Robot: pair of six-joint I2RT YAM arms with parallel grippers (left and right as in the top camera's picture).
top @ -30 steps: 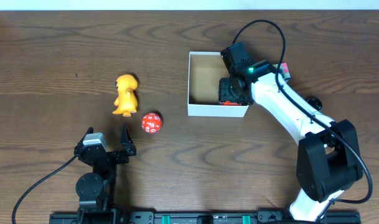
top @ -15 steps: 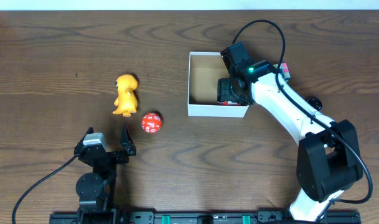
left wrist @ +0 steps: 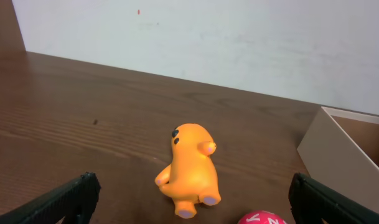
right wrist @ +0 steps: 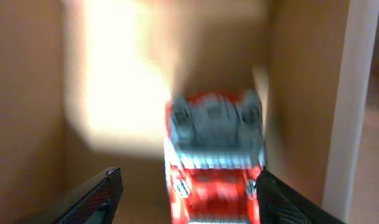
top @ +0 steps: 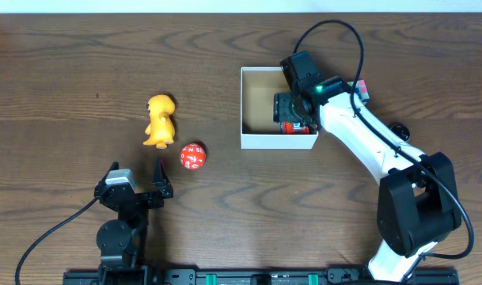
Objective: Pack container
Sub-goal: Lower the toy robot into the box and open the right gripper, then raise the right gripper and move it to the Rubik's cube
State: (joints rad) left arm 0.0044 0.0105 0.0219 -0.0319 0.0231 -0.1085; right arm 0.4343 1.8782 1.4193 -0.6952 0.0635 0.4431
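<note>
Black right tool [right wrist: 188, 177]: fingers spread wide, down inside container [top: 256, 140], red-and-grey toy vehicle [right wrist: 214, 143] between them on the brown cardboard floor, near the right wall. Container white-walled, right of centre on wooden bench [top: 66, 79]. Left tool [top: 136, 169]: wide apart, gripping nothing, at near edge. Beyond it, well left of container: orange figure [top: 160, 120], red ball [top: 192, 156] just beside.

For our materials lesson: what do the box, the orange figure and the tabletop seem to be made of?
Box: likely cardboard, matte brown inside, thin white walls.
Orange figure: probably moulded plastic or rubber, smooth with a soft sheen.
Tabletop: wood or wood-look laminate, dark grain lines.
</note>
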